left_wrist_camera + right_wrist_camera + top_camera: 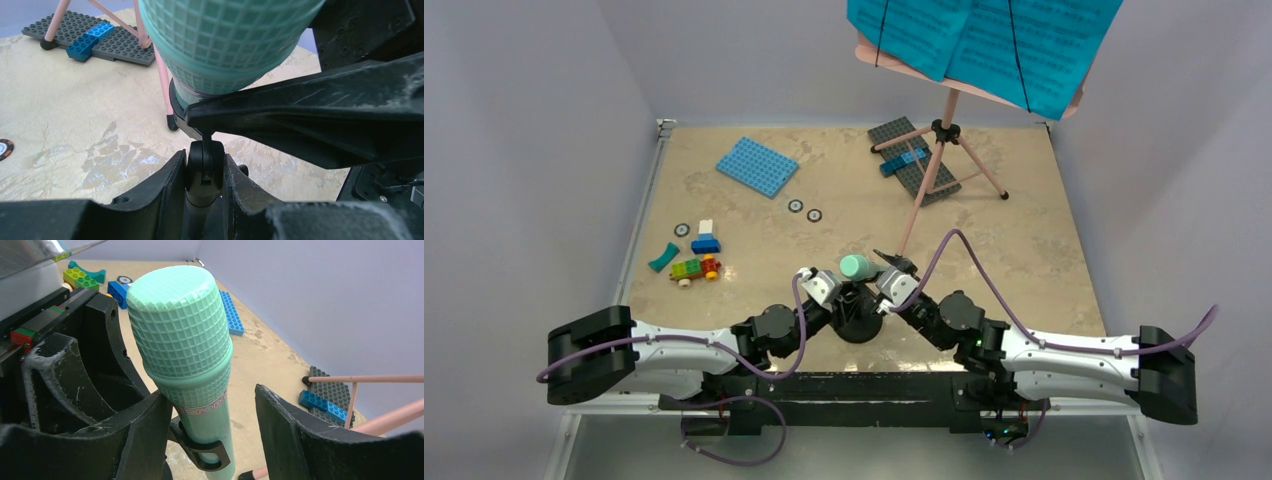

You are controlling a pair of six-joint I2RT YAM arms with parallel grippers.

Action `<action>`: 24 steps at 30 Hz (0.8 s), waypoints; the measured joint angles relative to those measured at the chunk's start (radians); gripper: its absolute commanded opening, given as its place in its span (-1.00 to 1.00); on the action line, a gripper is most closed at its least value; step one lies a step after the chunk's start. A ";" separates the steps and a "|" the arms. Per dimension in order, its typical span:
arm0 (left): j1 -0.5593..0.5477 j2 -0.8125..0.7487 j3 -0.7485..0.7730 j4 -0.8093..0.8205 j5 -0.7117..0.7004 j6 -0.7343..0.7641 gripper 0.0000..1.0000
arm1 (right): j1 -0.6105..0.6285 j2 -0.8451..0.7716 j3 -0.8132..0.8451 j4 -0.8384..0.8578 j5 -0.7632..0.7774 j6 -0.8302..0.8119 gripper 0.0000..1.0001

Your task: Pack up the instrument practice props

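Note:
The mint-green toy microphone [856,266] sits tilted in the clip of the small black mic stand [858,322] at the near middle of the table. My left gripper [205,172] is shut on the stand's black post just under the clip. My right gripper [210,395] is open around the microphone [182,340]; its left finger touches the head's lower edge and the right finger stands apart. The pink tripod music stand [936,165] is at the back right, with cyan sheet-music pages [984,40] on its board.
A grey baseplate [891,133] with a blue brick [904,160] lies under the tripod's legs. A blue baseplate [757,166] lies at the back left, small coloured bricks [696,255] at the left, and two round discs [804,210] mid-table. Walls close in on three sides.

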 measured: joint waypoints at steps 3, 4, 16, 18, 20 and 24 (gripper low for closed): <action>0.000 0.000 0.000 0.000 0.002 0.000 -1.00 | -0.012 0.021 0.006 0.001 -0.016 0.000 0.21; 0.000 0.000 0.000 -0.001 0.002 0.000 -1.00 | -0.015 0.028 0.010 0.002 -0.020 -0.001 0.14; 0.000 0.000 0.006 -0.013 -0.004 0.000 -1.00 | -0.026 0.074 0.032 0.004 -0.038 -0.019 -1.00; 0.000 0.000 0.007 -0.014 -0.004 -0.001 -1.00 | -0.024 0.074 0.038 -0.008 -0.027 -0.018 -1.00; 0.000 0.000 0.007 -0.015 -0.008 -0.004 -1.00 | -0.024 0.073 0.050 -0.031 -0.017 -0.014 -1.00; -0.002 0.002 0.011 -0.019 -0.014 -0.008 -1.00 | -0.015 0.061 0.066 -0.069 0.031 -0.013 -1.00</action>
